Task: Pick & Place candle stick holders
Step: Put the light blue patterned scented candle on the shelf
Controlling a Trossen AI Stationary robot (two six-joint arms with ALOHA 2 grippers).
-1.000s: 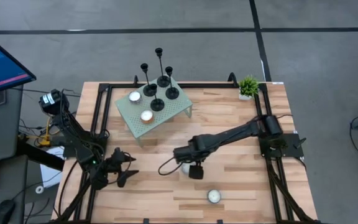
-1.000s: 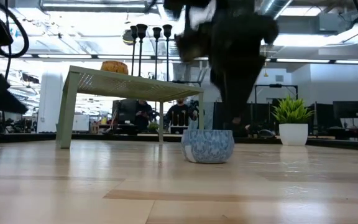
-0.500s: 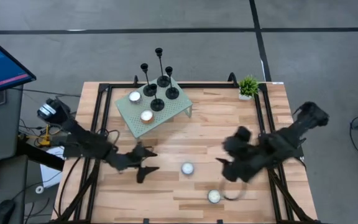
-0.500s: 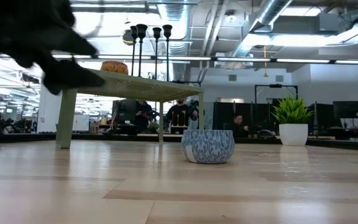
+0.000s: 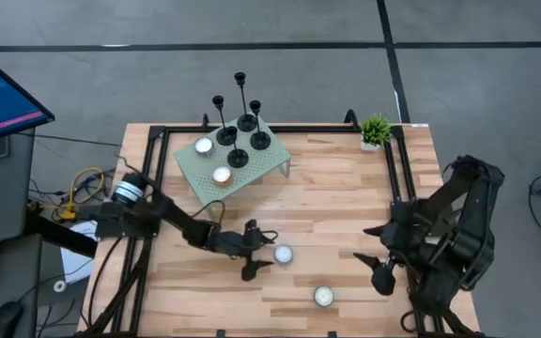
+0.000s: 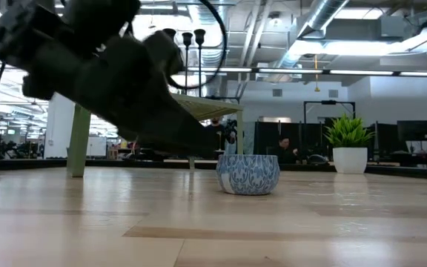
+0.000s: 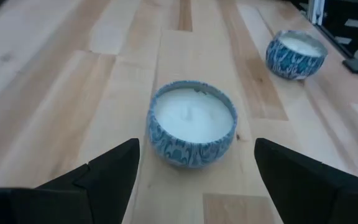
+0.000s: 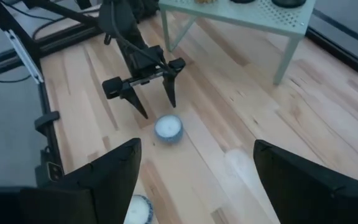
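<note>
Several black candle stick holders [image 5: 238,131] stand by their disc bases on a pale green perforated stand [image 5: 261,169] at the table's far left. No gripper is near them. My left gripper [image 5: 263,253] is open, low over the table's middle and nearly level. Its fingers [image 7: 114,171] stand just short of a blue patterned candle tin [image 7: 192,121], without touching it. At the table's right edge my right gripper [image 5: 376,258] is raised and open, with nothing between its fingers.
A second blue candle tin [image 5: 323,297] sits near the front edge. Two small candles [image 5: 203,145] lie on the stand beside the holders. A potted plant [image 5: 376,130] stands at the far right corner. A black frame [image 5: 148,188] borders the table.
My left gripper has swept from the table's left edge toward its middle, rolling as it went, and now faces the blue candle tin. My right gripper has left that tin, risen and swung back to the right edge. The tin has stayed where it was.
</note>
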